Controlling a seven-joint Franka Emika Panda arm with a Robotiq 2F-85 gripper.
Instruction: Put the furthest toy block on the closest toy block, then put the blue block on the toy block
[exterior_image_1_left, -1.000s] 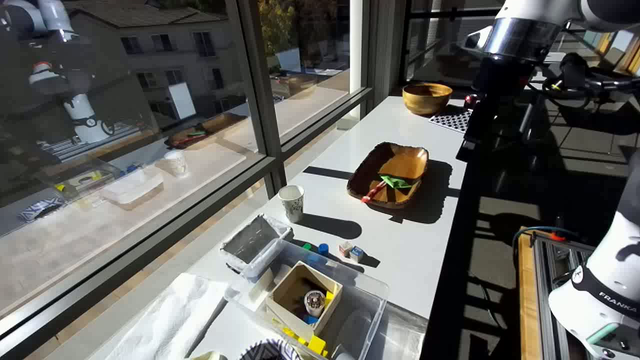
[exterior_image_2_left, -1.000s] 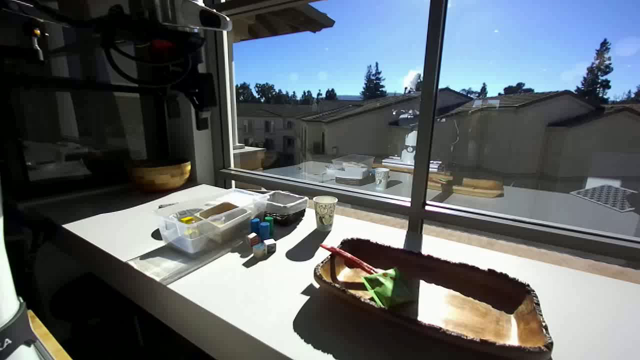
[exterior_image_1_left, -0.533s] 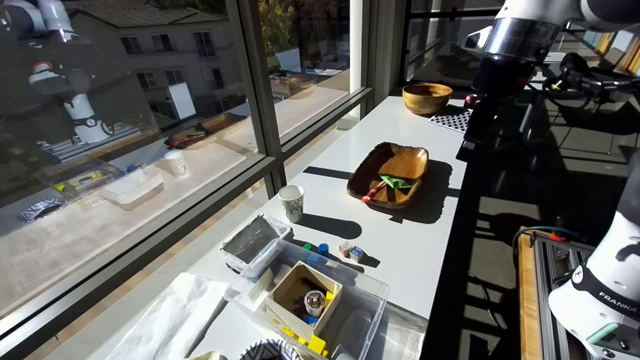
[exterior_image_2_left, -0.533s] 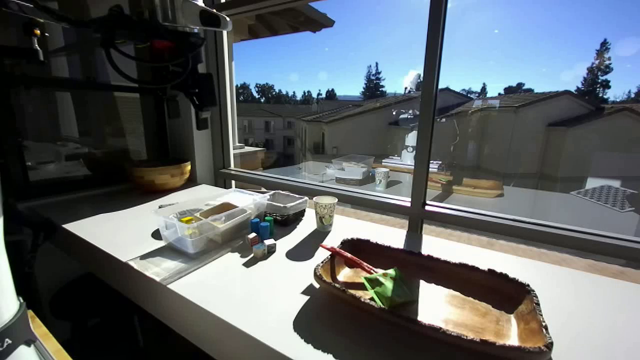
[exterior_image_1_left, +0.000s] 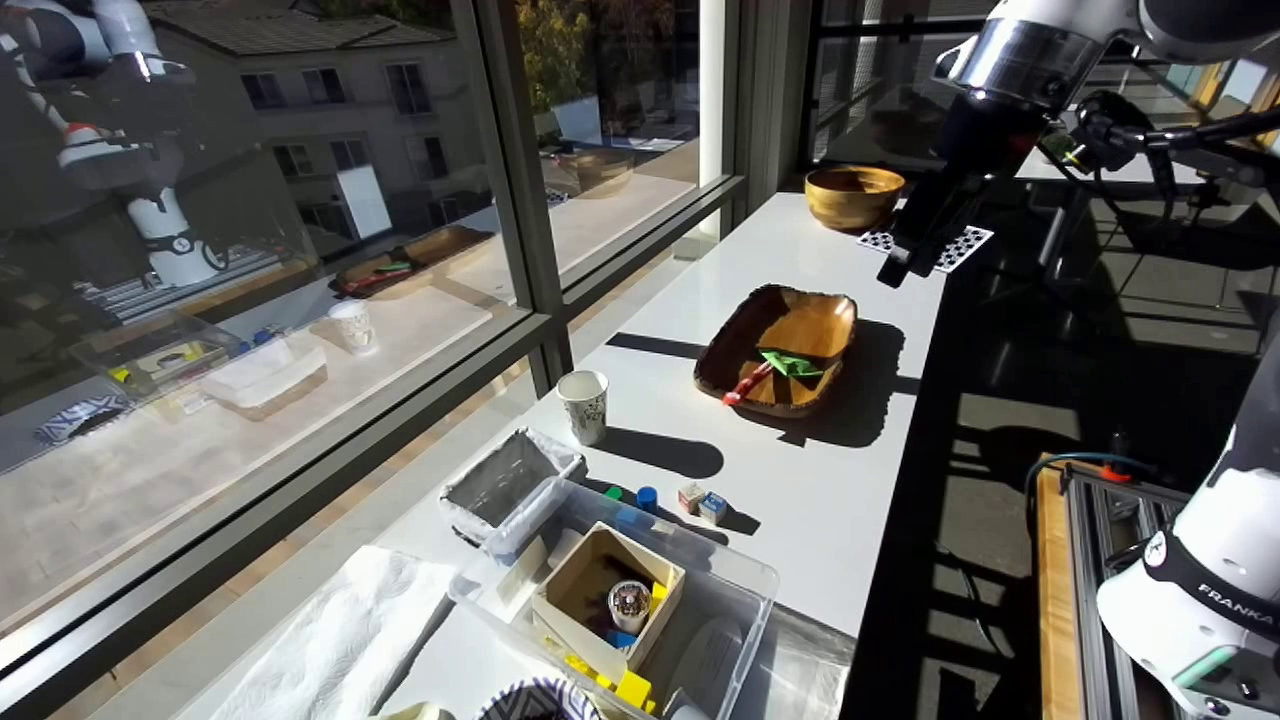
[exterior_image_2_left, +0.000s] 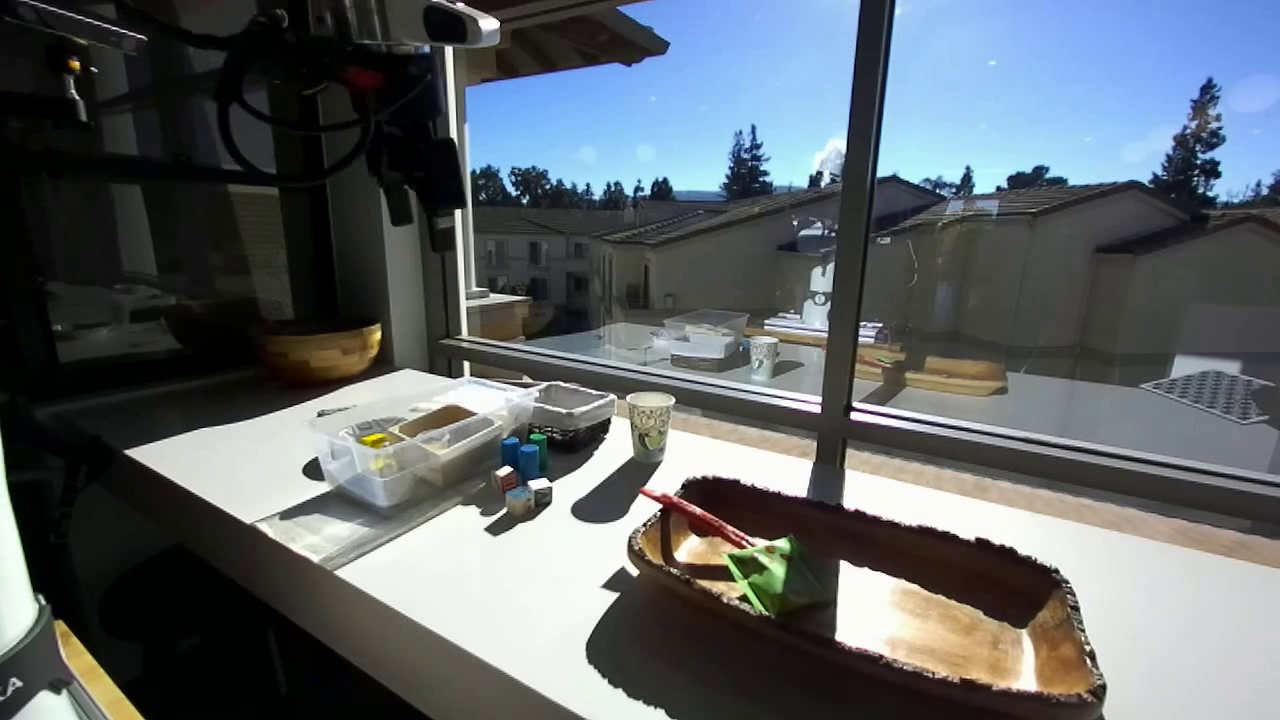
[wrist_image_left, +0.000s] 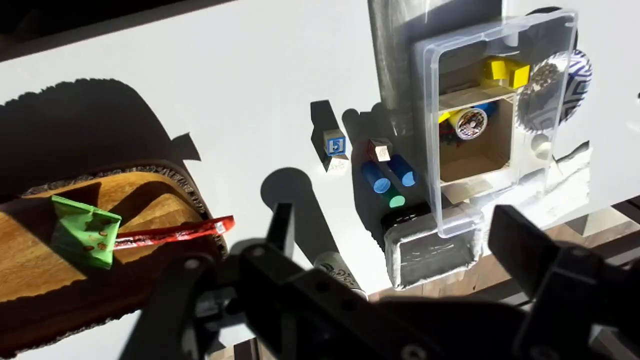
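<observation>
Three small wooden letter cubes sit on the white table. A blue-faced cube (wrist_image_left: 334, 142) touches a pale cube (wrist_image_left: 337, 164); a red-lettered cube (wrist_image_left: 380, 149) sits apart, beside the cylinders. Two finger-sized blue blocks stand upright, the near blue block (wrist_image_left: 376, 177) and a blue block by the bin (wrist_image_left: 402, 170); I cannot tell which one is meant. In an exterior view the blue-faced cube (exterior_image_1_left: 713, 508) and a blue block (exterior_image_1_left: 647, 498) show. My gripper (wrist_image_left: 395, 212) is open and empty, high above the table, away from the blocks in both exterior views (exterior_image_1_left: 905, 265) (exterior_image_2_left: 421, 225).
A green cylinder (wrist_image_left: 396, 200) stands beside the blue blocks. Around them are a clear plastic bin (wrist_image_left: 428, 125), a lined basket (wrist_image_left: 395, 270) and a paper cup (exterior_image_1_left: 584, 408). A wooden tray (exterior_image_1_left: 735, 330) holds green and red wrappers. A wooden bowl (exterior_image_1_left: 855, 197) stands farther off.
In the last half second my gripper has swung and tilted, moving left in an exterior view and right in an exterior view from elsewhere. The blocks have not moved.
</observation>
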